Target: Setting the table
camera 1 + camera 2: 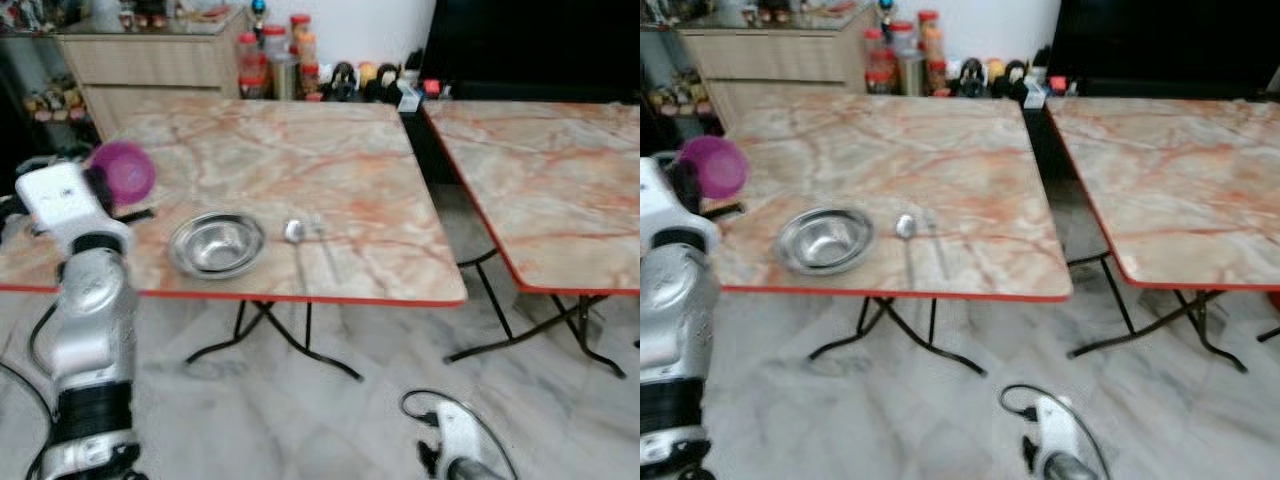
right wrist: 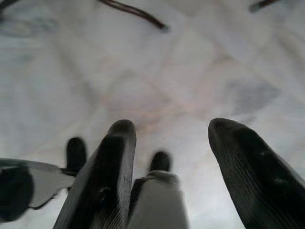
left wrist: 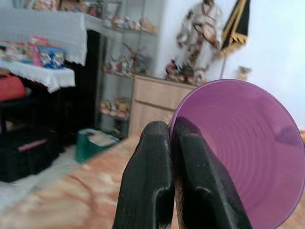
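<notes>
A purple plastic cup (image 1: 125,170) is pinched by its rim in my left gripper (image 3: 170,138), which is shut on it and held above the left end of the marble table (image 1: 330,160). The cup (image 3: 243,152) lies on its side with its mouth toward the wrist camera. On the table near the front edge stands a steel bowl (image 1: 216,244), with a spoon (image 1: 295,233) and a fork (image 1: 322,238) just to its right. My right gripper (image 2: 174,143) hangs open above the floor, low at the right.
A second marble table (image 1: 545,180) stands to the right across a narrow gap. Jars and bottles (image 1: 280,55) and a wooden cabinet (image 1: 150,60) line the back wall. Folding table legs (image 1: 270,335) reach across the pale marble floor.
</notes>
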### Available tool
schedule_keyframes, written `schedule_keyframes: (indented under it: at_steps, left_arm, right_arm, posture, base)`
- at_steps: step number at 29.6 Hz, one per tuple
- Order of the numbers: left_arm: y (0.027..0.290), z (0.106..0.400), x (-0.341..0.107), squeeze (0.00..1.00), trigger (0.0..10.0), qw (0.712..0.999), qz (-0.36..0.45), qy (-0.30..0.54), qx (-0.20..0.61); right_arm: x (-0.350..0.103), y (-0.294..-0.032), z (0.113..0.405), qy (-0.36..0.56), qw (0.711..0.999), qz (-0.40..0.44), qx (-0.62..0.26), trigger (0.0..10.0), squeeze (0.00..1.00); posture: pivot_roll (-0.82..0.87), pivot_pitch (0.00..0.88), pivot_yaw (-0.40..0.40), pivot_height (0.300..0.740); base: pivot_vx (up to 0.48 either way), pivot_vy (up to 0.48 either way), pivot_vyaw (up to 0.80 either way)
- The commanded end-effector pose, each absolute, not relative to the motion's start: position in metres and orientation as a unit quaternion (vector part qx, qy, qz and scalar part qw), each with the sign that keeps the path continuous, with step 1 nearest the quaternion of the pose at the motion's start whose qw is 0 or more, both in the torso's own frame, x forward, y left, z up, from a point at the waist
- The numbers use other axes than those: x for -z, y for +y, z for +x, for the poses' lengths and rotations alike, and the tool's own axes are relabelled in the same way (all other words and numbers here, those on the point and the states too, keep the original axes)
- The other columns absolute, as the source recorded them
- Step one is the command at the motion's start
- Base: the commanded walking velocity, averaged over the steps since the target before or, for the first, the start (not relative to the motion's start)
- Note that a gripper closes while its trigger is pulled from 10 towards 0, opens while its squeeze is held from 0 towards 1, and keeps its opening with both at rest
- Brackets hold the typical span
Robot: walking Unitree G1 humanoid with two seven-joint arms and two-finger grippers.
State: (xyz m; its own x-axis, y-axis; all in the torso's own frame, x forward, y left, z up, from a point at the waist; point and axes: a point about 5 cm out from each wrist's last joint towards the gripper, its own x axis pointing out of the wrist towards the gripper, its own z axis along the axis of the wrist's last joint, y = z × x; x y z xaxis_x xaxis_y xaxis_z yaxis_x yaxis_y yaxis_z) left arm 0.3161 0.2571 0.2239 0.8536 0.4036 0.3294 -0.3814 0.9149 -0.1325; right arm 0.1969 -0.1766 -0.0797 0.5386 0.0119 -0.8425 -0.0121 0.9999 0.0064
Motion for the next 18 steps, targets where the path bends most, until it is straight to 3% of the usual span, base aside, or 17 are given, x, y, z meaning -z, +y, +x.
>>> schedule_keyframes:
  at_steps: [1, 11, 18]
  left_arm:
    - [0.246, 0.32, -0.232, 0.0, 10.0, 0.964, -0.034, -0.194, -0.181]
    - [0.241, 0.322, -0.231, 0.0, 10.0, 0.968, -0.033, -0.186, -0.167]
    - [0.234, 0.325, -0.223, 0.0, 10.0, 0.977, -0.019, -0.161, -0.139]
  right_arm:
    - [0.079, -0.188, 0.197, 0.479, 0.878, -0.007, 0.006, 10.0, 0.0]
    - [0.078, -0.188, 0.197, 0.479, 0.878, -0.006, 0.007, 10.0, 0.0]
    - [0.078, -0.187, 0.198, 0.479, 0.878, -0.008, 0.005, 10.0, 0.0]
  posture:
    - [0.08, 0.0, -0.01, 0.74]
    - [0.08, 0.0, -0.011, 0.74]
    - [0.09, 0.0, -0.013, 0.74]
  base:
    - [0.0, 0.48, 0.0]
    - [0.0, 0.436, 0.0]
    - [0.0, 0.0, 0.0]
